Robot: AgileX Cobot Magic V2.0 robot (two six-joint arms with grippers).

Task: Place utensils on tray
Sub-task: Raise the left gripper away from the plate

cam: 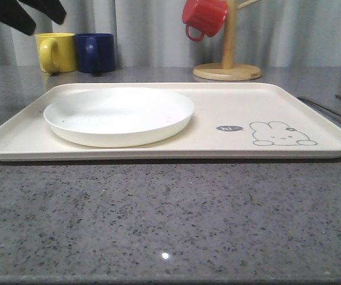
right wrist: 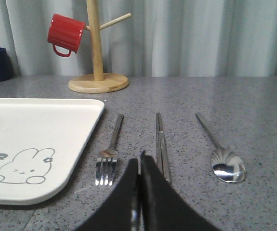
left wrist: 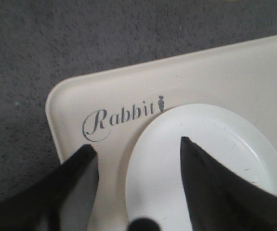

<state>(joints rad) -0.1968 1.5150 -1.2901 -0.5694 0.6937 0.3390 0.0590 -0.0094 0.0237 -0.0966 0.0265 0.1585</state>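
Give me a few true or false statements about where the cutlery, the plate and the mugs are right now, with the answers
1. The fork, chopsticks and spoon lie on the tray. False: all three lie on the grey table beside the tray.
2. A white plate sits on the tray. True.
3. The red mug stands on the table next to the blue mug. False: it hangs on the wooden mug tree; the blue mug stands beside the yellow mug.
4. The right gripper is shut and holds nothing. True.
5. The left gripper is open above the plate's edge. True.
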